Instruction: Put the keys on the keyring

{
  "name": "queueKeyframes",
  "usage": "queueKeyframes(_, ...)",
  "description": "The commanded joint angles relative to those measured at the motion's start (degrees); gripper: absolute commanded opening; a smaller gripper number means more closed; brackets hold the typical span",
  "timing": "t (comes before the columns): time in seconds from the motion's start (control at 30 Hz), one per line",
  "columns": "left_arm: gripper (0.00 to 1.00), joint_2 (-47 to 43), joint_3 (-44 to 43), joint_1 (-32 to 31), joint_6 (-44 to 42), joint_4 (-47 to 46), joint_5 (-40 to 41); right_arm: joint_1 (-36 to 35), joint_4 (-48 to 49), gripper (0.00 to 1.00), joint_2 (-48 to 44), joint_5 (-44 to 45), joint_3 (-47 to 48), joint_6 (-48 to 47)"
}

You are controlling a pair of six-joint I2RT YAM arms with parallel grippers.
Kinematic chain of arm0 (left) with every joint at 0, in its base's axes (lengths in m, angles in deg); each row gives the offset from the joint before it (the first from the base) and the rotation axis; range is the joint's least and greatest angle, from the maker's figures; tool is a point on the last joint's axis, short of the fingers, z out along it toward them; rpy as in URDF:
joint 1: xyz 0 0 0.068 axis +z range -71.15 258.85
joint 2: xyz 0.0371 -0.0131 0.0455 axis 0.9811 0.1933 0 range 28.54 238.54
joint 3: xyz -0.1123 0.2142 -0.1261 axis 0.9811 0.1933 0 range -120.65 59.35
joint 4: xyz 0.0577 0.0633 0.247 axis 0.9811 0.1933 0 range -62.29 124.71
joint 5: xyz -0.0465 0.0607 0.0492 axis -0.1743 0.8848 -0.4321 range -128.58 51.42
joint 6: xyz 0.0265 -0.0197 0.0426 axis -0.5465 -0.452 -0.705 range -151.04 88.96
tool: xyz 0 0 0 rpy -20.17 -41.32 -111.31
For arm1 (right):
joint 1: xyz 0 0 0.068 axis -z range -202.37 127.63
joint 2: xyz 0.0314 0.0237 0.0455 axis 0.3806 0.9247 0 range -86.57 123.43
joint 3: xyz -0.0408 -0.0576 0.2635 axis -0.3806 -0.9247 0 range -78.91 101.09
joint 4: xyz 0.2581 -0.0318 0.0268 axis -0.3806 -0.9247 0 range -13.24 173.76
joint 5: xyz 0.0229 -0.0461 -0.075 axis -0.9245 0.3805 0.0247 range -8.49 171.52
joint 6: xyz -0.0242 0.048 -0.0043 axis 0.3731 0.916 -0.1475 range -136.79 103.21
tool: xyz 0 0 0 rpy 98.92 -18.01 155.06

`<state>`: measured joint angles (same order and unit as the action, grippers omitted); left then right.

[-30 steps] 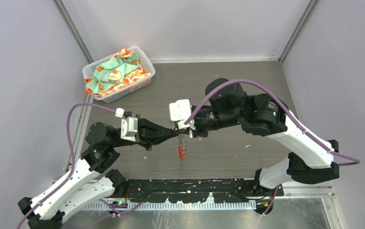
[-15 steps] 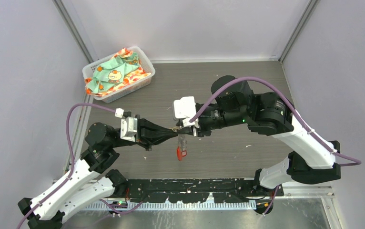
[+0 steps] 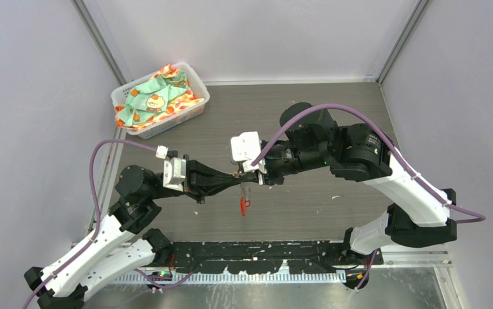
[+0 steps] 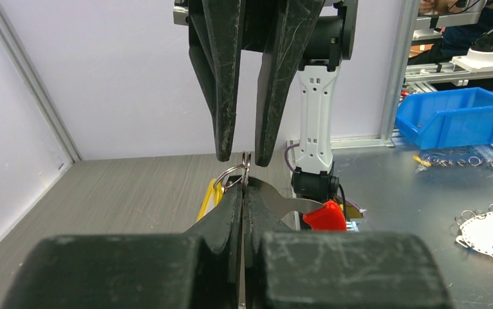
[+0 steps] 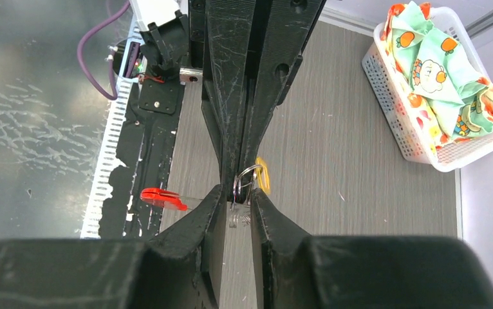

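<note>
My left gripper (image 3: 236,181) is shut on the silver blade of the red-headed key (image 4: 324,215) and on a small silver split keyring (image 4: 233,175), held above the table. The red key hangs below the meeting point in the top view (image 3: 244,206) and shows in the right wrist view (image 5: 163,198). The yellow-headed key (image 4: 210,199) hangs on the keyring, also in the right wrist view (image 5: 262,175). My right gripper (image 3: 249,178) faces the left one tip to tip. Its jaws stand a narrow gap apart around the keyring's edge (image 5: 246,181).
A white basket (image 3: 190,76) with patterned cloths stands at the back left of the table. A black rail (image 3: 263,248) runs along the near edge. Grey walls close in the left, back and right sides.
My right gripper drew back slightly to the right and has come back against the left gripper's tips. The red key has swung a little. The left arm has held still.
</note>
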<state>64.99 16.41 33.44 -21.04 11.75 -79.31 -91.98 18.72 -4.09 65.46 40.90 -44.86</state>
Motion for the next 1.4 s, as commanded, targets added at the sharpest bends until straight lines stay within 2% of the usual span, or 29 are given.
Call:
queueKeyframes(0.0,0.0,-0.8,-1.8,-0.1,-0.5,-2.4,0.2,0.2,0.8,0.24,0.3,-0.7,2.1,0.7)
queueKeyframes(0.2,0.0,-0.8,-1.7,-0.1,-0.4,-2.6,0.2,0.3,0.3,0.11,0.6,-1.1,2.3,0.6)
queueKeyframes(0.3,0.0,-0.8,-1.8,-0.1,-0.4,-2.5,0.2,0.3,0.0,0.01,0.7,-1.2,2.2,0.7)
queueKeyframes(0.53,0.0,-0.7,-2.2,-0.1,-1.7,-0.3,-1.5,0.8,0.4,0.01,0.3,0.3,1.9,2.0)
queueKeyframes(0.57,0.03,-0.9,-2.4,-0.1,-2.8,1.4,-2.1,1.1,0.5,0.01,0.1,0.6,1.7,2.4)
queueKeyframes(0.7,0.28,-3.4,-2.9,-0.1,-10.4,11.1,-3.7,2.4,3.5,0.01,-2.2,-0.4,-0.9,4.3)
queueKeyframes(0.77,0.36,-5.2,-3.0,-0.1,-15.2,16.7,-4.2,2.8,4.7,0.01,-3.3,-1.1,-2.1,4.9)
queueKeyframes(0.93,0.39,-7.6,-6.7,-0.1,-23.0,29.7,-1.4,3.2,2.9,0.01,-3.4,-2.6,-1.9,5.5)
queueKeyframes(1.07,0.35,-7.1,-8.5,-0.1,-24.1,30.0,3.5,3.2,0.9,0.01,-2.6,-3.8,-1.2,5.5)
queueKeyframes(1.1,0.38,-6.7,-8.6,-0.1,-23.3,28.7,5.4,3.2,0.8,0.01,-2.5,-4.1,-1.2,5.6)
queueKeyframes(1.17,0.59,-4.5,-9.4,-0.1,-21.5,26.7,7.4,3.2,0.3,0.01,-2.1,-4.9,-1.2,5.7)
queueKeyframes(1.2,0.64,-3.5,-9.9,-0.1,-21.6,26.7,7.0,3.2,-0.1,0.01,-1.8,-5.4,-0.9,5.7)
queueKeyframes(1.37,0.64,-1.1,-10.5,-0.1,-27.5,27.6,-1.4,3.2,-1.7,0.01,-0.6,-7.4,0.0,5.4)
